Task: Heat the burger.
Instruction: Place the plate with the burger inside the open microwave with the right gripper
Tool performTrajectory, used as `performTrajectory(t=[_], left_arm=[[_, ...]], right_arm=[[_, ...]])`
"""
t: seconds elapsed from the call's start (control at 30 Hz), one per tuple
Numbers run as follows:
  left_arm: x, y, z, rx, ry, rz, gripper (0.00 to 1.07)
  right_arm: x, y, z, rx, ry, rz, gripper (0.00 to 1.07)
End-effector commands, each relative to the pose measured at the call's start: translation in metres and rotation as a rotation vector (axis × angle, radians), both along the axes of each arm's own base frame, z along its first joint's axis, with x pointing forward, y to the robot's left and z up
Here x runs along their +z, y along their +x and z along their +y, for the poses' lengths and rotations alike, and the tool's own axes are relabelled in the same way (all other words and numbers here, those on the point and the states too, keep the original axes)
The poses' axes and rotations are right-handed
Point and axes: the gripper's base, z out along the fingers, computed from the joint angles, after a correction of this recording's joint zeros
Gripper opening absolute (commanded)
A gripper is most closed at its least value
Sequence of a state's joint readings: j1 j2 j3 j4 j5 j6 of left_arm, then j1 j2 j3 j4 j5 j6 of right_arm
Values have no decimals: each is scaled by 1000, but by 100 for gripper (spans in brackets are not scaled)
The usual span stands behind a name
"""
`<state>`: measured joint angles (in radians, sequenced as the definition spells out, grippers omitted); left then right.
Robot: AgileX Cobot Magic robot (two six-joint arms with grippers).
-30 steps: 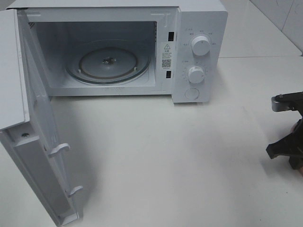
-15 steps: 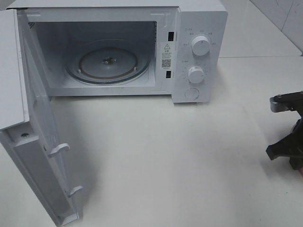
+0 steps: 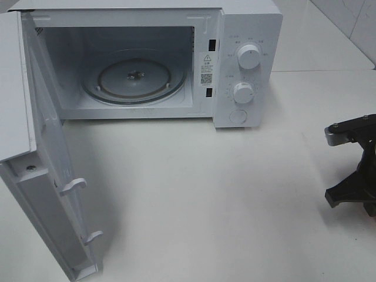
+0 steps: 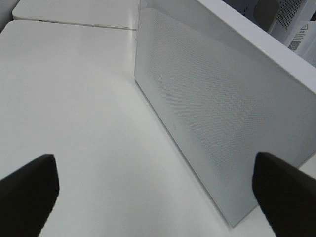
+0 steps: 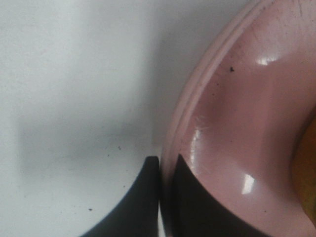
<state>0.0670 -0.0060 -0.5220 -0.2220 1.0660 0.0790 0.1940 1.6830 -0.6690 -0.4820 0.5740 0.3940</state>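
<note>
A white table (image 3: 235, 194) holds a white microwave (image 3: 258, 35), its door (image 3: 41, 176) swung wide open, showing the bare glass turntable (image 3: 134, 79). The left gripper (image 4: 158, 197) has its jaws spread wide apart, holding nothing; the door's outer face stands just ahead of them, nearer one jaw. The right gripper (image 5: 160, 170) is clenched on the raised rim of a pink plate (image 5: 232, 123), one jaw outside the rim, one inside. The burger (image 5: 308, 177) shows only as a golden-yellow sliver on the plate, beyond the inner jaw.
</note>
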Motion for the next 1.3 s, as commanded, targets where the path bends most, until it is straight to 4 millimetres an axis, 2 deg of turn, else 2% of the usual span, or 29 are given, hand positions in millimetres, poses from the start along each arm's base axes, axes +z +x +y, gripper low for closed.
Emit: performTrajectory(t=[0.03, 0.57, 0.77, 0.83, 1.3], left_arm=[[-1, -2, 0, 2, 1, -12, 100], [-1, -2, 0, 2, 1, -12, 100], [-1, -2, 0, 2, 1, -12, 100], [-1, -2, 0, 2, 1, -12, 100], [-1, -2, 0, 2, 1, -12, 100]], right_arm=[[3, -3, -1, 7, -57, 4, 0], [9, -8, 13, 69, -203, 1, 0], [20, -13, 17, 80, -231, -7, 0], [31, -18, 20, 90, -245, -26, 0], [46, -37, 34, 142, -289, -18, 0]])
